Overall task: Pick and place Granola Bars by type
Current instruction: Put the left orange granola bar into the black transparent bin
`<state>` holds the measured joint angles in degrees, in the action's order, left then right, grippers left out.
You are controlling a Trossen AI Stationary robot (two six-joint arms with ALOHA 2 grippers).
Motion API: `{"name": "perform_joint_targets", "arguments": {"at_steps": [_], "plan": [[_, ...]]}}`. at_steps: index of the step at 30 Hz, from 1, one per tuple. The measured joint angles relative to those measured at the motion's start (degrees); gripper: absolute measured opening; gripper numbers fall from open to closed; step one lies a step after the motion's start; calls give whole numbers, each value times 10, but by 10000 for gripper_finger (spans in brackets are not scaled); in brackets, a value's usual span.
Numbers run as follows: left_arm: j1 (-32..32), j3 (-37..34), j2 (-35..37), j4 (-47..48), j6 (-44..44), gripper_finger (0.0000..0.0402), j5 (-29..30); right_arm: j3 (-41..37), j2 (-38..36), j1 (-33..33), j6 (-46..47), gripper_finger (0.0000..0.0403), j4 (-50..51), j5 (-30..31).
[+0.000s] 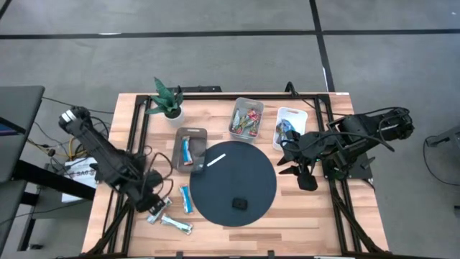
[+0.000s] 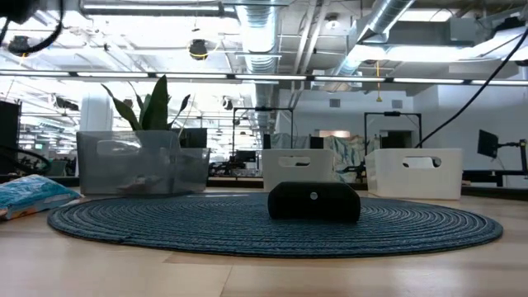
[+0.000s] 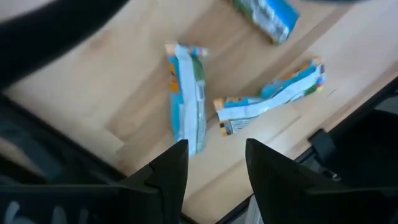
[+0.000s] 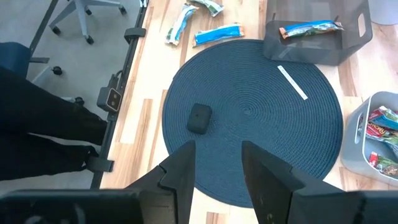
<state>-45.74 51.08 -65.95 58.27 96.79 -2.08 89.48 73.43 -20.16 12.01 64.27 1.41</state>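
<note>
Both arms sit highest in the high view, so they come first. Left tool [image 1: 153, 203] hangs over the front-left corner of the tabletop [image 1: 302, 208], fingers spread and empty, just above two light blue-and-white bars [image 1: 172, 221] that lie close together near the front edge. One blue bar [image 1: 186, 198] lies beside the round dark mat [image 1: 231, 183], at its left rim. Right tool [image 1: 300, 173] waits over the mat's right side, fingers part-spread with nothing between them. On the mat rest a small black block [image 1: 239, 204] and a white stick [image 1: 216, 159]. Behind the mat stand a dark grey tray [image 1: 190, 150] holding one blue bar, a clear bin [image 1: 246, 118] with red and green bars, and a white bin [image 1: 290, 126] with blue bars. A potted plant [image 1: 167, 103] stands at the rear left.

Low view: the black block [image 2: 313, 201] sits in the foreground on the mat [image 2: 247, 227] and hides part of the white bin [image 2: 414, 172] line behind it. A blue bar [image 2: 29, 196] shows at far left.

Left wrist view: spread fingers [image 3: 171, 177] frame the two light blue-and-white bars [image 3: 186, 102], with the blue bar [image 3: 268, 15] beyond.

Right wrist view: fingers [image 4: 180, 174] stand apart over the mat [image 4: 261, 124]; the block [image 4: 199, 117], the stick [image 4: 291, 82] and the tray [image 4: 311, 43] are unobstructed.
</note>
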Motion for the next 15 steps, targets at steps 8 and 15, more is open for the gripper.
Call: {"name": "perform_joint_targets", "arguments": {"at_steps": [8, 15], "plan": [[-44, -45, -75, -70, 35, 153, 12, 0, 0, 0, 0, 122, 0, 0], [-47, -45, -151, -88, 11, 153, 13, 0, 0, 0, 0, 122, 0, 0]]}}
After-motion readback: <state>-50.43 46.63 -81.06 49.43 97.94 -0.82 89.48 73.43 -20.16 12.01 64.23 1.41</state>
